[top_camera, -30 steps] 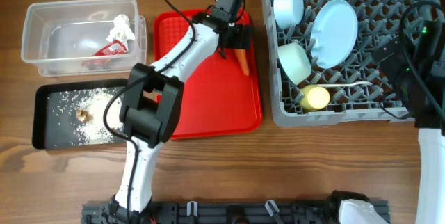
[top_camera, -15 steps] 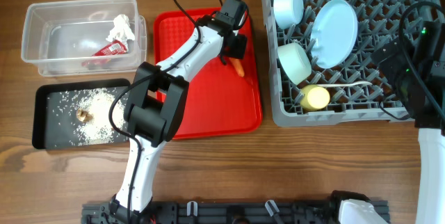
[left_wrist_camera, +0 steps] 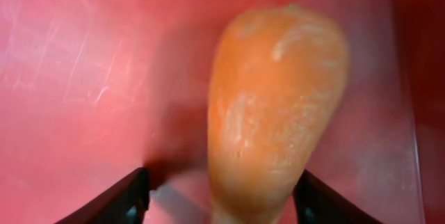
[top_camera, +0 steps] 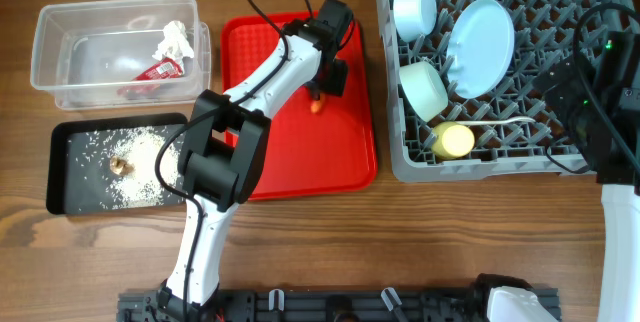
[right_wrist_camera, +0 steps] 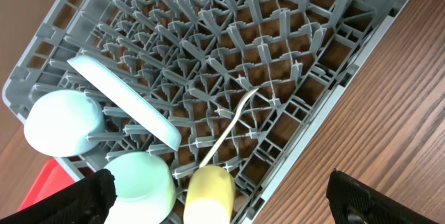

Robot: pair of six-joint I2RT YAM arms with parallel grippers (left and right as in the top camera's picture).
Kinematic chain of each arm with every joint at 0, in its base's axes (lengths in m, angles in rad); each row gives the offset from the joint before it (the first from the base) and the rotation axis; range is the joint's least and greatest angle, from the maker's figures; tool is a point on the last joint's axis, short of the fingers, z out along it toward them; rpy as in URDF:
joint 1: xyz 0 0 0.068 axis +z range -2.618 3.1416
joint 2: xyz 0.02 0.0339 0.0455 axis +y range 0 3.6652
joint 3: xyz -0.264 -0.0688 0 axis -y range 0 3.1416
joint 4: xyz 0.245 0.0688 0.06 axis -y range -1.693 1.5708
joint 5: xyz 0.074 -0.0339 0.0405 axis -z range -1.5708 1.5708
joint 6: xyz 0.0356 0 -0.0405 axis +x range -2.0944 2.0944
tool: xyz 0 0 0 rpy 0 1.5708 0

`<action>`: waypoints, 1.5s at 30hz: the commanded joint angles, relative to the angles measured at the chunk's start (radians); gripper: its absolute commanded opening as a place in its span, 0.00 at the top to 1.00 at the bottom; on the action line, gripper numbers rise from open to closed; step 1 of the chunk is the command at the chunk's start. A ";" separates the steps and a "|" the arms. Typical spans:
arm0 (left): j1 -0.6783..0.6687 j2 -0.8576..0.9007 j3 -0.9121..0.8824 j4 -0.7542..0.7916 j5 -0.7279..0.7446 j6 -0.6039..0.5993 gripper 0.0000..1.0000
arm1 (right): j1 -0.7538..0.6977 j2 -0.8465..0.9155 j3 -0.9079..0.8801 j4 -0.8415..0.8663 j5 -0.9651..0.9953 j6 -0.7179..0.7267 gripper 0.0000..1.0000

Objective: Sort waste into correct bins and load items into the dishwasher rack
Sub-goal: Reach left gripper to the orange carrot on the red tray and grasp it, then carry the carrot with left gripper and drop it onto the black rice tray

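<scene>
My left gripper (top_camera: 325, 84) is over the flat red tray (top_camera: 300, 162), closing around the orange carrot (top_camera: 318, 106). The carrot fills the left wrist view (left_wrist_camera: 278, 99) between the two finger tips (left_wrist_camera: 222, 203), with a small gap on the left. My right gripper (right_wrist_camera: 222, 203) is open and empty, above the grey dishwasher rack's (top_camera: 560, 2) right edge. The rack holds the blue plate (top_camera: 480, 47), small blue bowl (top_camera: 414, 8), green bowl (top_camera: 424, 89), yellow cup (top_camera: 453, 141) and white spoon (top_camera: 500, 122).
The clear tub (top_camera: 60, 22) at far left holds the white tissue (top_camera: 175, 40) and red wrapper (top_camera: 155, 72). The black tray (top_camera: 60, 162) below it holds loose rice (top_camera: 140, 147) and a brown scrap (top_camera: 120, 165). Bare wood lies in front.
My left gripper came down from the red tray's far edge onto the carrot. The carrot, first lying in full view, shifted left and is now mostly covered. The right arm has not moved.
</scene>
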 commanded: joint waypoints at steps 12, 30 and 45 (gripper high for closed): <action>0.001 0.019 -0.003 0.031 0.006 -0.072 0.69 | -0.004 0.006 -0.004 0.000 0.022 -0.014 0.00; 0.061 -0.150 -0.001 0.021 0.006 -0.073 0.83 | -0.004 0.006 -0.004 0.006 0.022 -0.014 0.00; 0.269 -0.422 -0.001 -0.185 0.002 -0.157 0.87 | -0.004 0.006 -0.004 0.006 0.021 -0.014 0.00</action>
